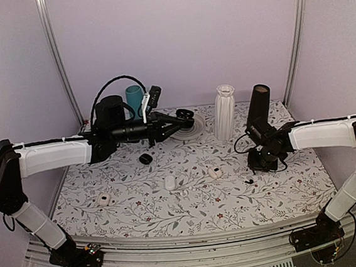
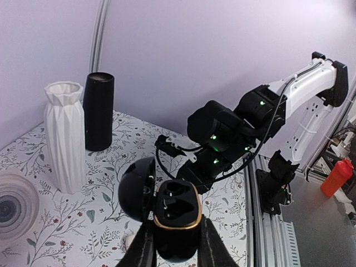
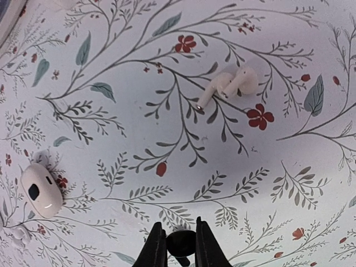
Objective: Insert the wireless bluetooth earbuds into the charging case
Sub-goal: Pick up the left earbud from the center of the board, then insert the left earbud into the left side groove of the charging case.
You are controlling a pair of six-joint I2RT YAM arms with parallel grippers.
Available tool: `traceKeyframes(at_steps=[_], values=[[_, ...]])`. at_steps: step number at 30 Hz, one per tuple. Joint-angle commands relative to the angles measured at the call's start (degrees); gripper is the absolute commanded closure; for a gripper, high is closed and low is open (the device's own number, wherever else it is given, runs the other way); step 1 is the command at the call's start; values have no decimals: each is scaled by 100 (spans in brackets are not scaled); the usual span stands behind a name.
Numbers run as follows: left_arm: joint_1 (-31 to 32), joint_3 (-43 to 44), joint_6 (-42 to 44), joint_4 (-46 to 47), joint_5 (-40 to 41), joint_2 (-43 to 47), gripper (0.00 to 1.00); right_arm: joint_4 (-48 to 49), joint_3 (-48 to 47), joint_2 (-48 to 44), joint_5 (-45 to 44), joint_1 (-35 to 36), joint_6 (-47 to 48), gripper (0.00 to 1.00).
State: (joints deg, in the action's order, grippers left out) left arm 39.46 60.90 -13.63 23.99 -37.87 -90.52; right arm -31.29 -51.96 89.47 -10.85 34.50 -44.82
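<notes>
The flowered desk (image 1: 191, 201) spreads wide, with the left arm (image 1: 54, 155) raised over its far left and the right arm (image 1: 320, 135) bent low at the right. A white ribbed vase (image 1: 224, 112) and a black tube (image 1: 257, 104) stand at the far edge. The left jaws are clenched on a black charging case (image 2: 177, 217), held up with its lid swung open and both wells showing. The right jaws pinch a black earbud (image 3: 179, 243) a little above the desk. Farther off lie a white case (image 3: 41, 190) and two white earbuds (image 3: 228, 86), touching each other.
</notes>
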Motion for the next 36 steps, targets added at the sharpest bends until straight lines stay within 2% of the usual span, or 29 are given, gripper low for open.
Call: traceKeyframes(at_steps=[1, 19, 30, 36], values=[[-44, -118, -279, 461, 276, -154, 100, 536, -11, -385, -250, 35, 6, 92], [13, -36, -901, 1497, 890, -946, 100, 2002, -963, -1193, 428, 92, 592, 91], [180, 430, -1045, 1739, 875, -1264, 100, 2614, -1911, -1017, 535, 707, 1019, 90], [329, 589, -916, 1802, 648, -1301, 100, 3322, -2033, -910, 540, 1001, 1195, 89]])
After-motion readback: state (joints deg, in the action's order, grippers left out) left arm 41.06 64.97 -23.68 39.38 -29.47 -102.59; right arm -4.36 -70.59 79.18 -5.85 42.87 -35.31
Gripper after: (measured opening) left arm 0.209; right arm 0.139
